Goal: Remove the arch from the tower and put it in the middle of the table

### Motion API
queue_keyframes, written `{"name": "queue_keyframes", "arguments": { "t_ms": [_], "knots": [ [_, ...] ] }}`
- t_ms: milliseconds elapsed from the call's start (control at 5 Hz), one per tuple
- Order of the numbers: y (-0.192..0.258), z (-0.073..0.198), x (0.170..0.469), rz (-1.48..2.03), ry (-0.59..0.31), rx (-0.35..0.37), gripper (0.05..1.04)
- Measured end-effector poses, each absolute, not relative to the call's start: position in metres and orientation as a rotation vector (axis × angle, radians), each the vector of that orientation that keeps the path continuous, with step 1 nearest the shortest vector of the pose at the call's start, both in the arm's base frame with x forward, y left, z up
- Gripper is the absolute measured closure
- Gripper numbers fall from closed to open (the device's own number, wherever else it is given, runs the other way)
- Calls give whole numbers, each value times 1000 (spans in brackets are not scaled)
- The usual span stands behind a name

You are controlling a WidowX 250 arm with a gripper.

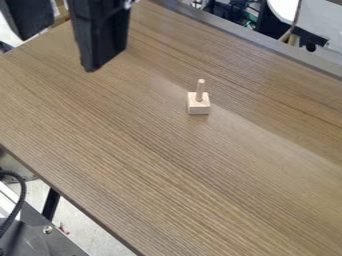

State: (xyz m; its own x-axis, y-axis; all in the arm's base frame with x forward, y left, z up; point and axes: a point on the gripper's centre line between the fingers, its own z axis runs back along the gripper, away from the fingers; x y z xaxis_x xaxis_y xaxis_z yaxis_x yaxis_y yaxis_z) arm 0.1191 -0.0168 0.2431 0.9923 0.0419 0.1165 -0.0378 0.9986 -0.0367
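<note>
Claw: held above the bench's upper-left part [57, 54], its two black fingers parted widely, with nothing gripped between them.
Block and peg: a small pale block [198, 108] is seated on the bench, well apart from the claw, and a thin peg [200, 90] is stood upright on its top. The arch is formed by neither piece.
Handling: the pieces are judged to be wood – light, stiff, hardly fragile. The block could be slid by a nudge; the peg, if only rested there, could be tipped.
Hold: the block is best taken low, by opposite side faces; if the peg is to be lifted, it should be pinched squarely and drawn straight up.
Bench: topped in brown wood grain [133, 175], crossed by a paler band of light.
Room: a black cable [24, 192] is looped at lower left; equipment is gathered beyond the far edge.
</note>
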Motion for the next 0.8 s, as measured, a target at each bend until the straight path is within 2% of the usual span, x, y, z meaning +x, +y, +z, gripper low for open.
{"name": "queue_keyframes", "arguments": {
  "t_ms": [600, 800],
  "knots": [
    [-17, 240, 119, 44, -108, -37, 85],
    [3, 262, 160, 259, -196, -73, 85]
  ]
}}
